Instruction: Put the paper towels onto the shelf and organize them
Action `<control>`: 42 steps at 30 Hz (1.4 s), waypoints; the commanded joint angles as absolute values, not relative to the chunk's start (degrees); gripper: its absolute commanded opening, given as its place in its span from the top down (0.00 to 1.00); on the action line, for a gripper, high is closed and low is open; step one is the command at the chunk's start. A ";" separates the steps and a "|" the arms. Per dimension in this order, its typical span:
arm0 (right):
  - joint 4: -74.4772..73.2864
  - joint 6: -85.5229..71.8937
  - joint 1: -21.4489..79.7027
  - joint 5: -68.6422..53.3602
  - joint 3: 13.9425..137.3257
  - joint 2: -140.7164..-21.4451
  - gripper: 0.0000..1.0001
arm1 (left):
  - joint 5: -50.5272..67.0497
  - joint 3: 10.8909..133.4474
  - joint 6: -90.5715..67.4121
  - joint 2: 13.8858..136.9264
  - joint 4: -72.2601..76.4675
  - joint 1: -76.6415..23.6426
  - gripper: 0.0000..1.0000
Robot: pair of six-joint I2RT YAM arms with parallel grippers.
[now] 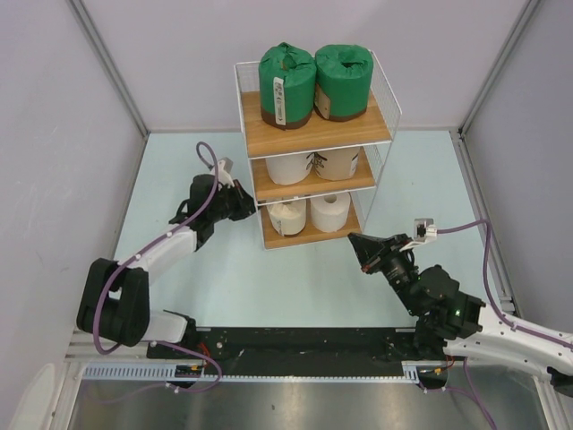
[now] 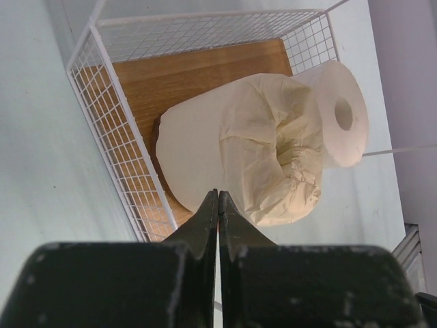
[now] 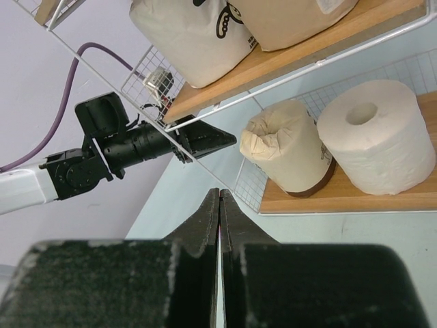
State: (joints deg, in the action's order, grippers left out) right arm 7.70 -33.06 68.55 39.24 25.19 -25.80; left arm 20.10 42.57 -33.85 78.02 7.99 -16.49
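Cream wrapped roll (image 2: 235,154) just beyond left gripper (image 2: 218,197)

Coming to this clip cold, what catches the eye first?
The two dark green rolls on top of the white wire shelf stand out at the back of the table. Below, paler rolls sit in pairs on the other two boards. The left gripper and right gripper, both shut and empty, flank the bottom tier.
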 commanded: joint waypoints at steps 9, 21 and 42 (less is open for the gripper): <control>6.86 -34.45 68.82 41.48 24.43 -22.77 1.00 | 18.81 45.53 -32.17 82.52 9.14 -20.30 1.00; 3.87 -35.42 68.82 41.84 24.43 -19.86 1.00 | 18.72 47.02 -32.78 84.11 9.40 -22.15 1.00; 2.37 -35.68 68.82 43.07 24.17 -18.55 1.00 | 18.46 48.34 -31.20 83.24 7.39 -23.47 1.00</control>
State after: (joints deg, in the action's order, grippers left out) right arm 2.20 -35.07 68.55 41.06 24.29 -19.18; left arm 17.89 45.78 -33.39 85.19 8.25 -22.22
